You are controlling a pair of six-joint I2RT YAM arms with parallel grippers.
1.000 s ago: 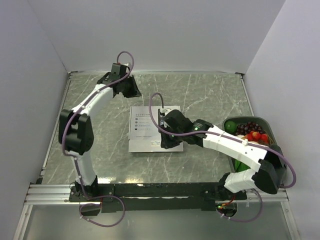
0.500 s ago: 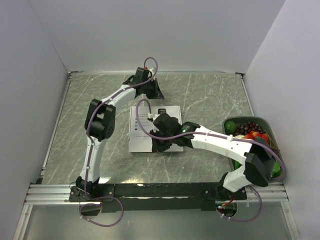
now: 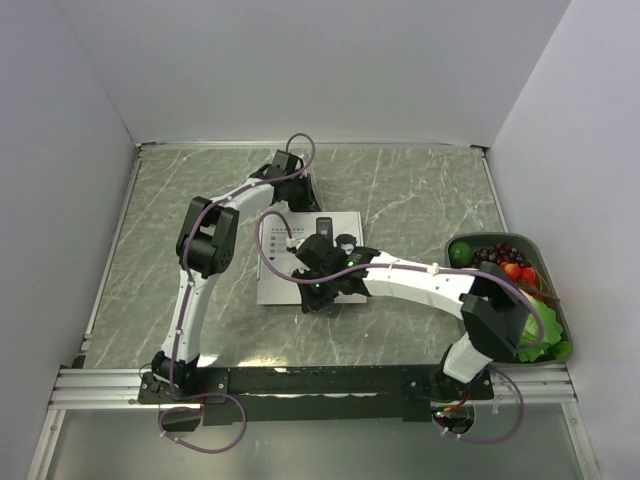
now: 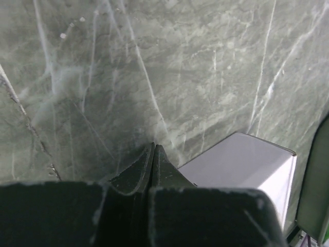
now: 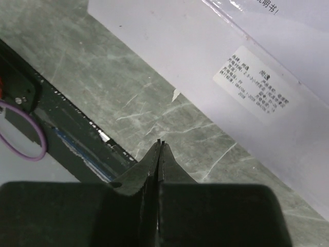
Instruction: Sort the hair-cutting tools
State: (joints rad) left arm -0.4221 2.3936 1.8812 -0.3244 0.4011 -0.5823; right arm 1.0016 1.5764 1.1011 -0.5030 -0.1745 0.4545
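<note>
Nearest me, my right hand has its fingers pressed together on nothing, poised over the worktop at the near edge of the white box. On the far right part of the box top I make out a dark printed picture. Just beyond the box's far edge, my left hand is likewise closed and empty.

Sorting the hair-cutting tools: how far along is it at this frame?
Done: nothing visibly sorted yet. In hand: nothing; the left fingers and right fingers are shut and empty, by the far and near edges of the white box. Left: the whole sort; only a dark picture printed on the box shows.
</note>
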